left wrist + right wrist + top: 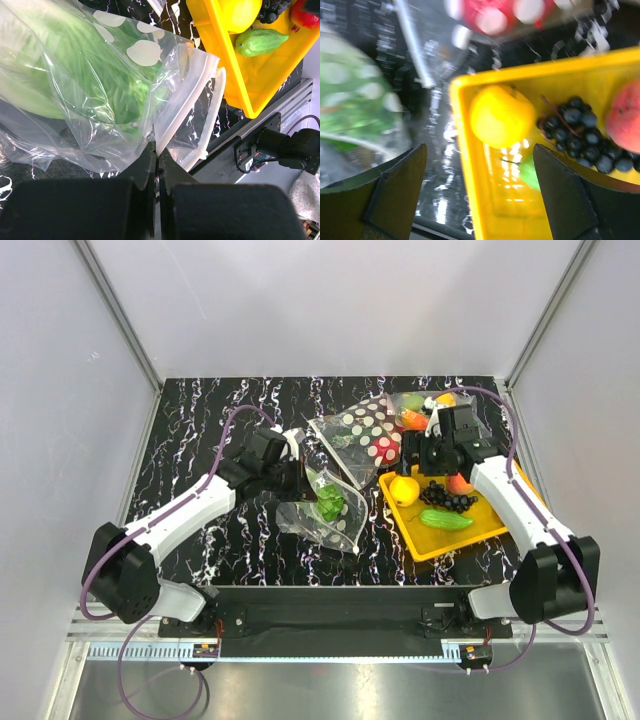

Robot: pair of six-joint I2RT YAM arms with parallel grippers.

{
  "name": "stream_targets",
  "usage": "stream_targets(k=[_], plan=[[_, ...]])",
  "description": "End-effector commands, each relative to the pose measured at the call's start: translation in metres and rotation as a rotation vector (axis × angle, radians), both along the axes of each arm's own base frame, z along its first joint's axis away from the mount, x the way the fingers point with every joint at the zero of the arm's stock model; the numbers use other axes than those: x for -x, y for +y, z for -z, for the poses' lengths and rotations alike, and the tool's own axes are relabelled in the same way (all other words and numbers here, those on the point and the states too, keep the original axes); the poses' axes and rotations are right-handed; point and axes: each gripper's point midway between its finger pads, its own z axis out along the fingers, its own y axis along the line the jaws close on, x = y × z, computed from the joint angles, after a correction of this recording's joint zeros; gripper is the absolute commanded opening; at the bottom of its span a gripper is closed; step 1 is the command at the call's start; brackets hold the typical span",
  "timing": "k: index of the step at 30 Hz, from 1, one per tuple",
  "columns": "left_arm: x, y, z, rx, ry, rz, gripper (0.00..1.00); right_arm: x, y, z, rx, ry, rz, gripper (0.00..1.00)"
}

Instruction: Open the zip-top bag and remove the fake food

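Note:
The zip-top bag (335, 510) lies crumpled at the table's middle, and the green lettuce (330, 502) is inside it. My left gripper (298, 480) is shut on the bag's edge beside the white zip strip (200, 105). In the left wrist view the jaws (158, 159) pinch the plastic, the lettuce (90, 75) fills the bag, and the bag's mouth gapes. The yellow lemon (404, 490) lies in the yellow tray (480, 532). My right gripper (412, 465) hovers open and empty over it; in the right wrist view the lemon (501, 116) lies between the spread fingers (395, 195). The fish is out of view.
The tray also holds black grapes (447, 498), a cucumber (446, 520) and a peach (460, 483). A clear bag with white dots (370, 435) and a clear bag with a carrot (420, 410) lie behind the tray. The table's near rail (250, 125) is close to the bag's mouth.

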Motion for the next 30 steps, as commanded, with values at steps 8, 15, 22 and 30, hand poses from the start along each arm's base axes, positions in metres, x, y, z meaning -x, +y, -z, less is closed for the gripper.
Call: stream_targets(k=[8, 15, 22, 30], plan=[[-0.005, -0.006, -0.015, 0.037, -0.037, 0.024, 0.0, 0.048, 0.109, -0.102, -0.304, -0.207, -0.454, 0.76], [-0.006, -0.006, -0.017, 0.034, -0.036, 0.022, 0.0, 0.068, 0.153, -0.082, -0.394, -0.133, -0.525, 0.6], [-0.007, -0.007, -0.02, 0.039, -0.042, 0.023, 0.0, 0.067, 0.175, -0.068, -0.387, -0.087, -0.593, 0.59], [-0.011, -0.009, -0.025, 0.042, -0.048, 0.018, 0.0, 0.067, 0.189, -0.023, -0.344, 0.012, -0.552, 0.65]])
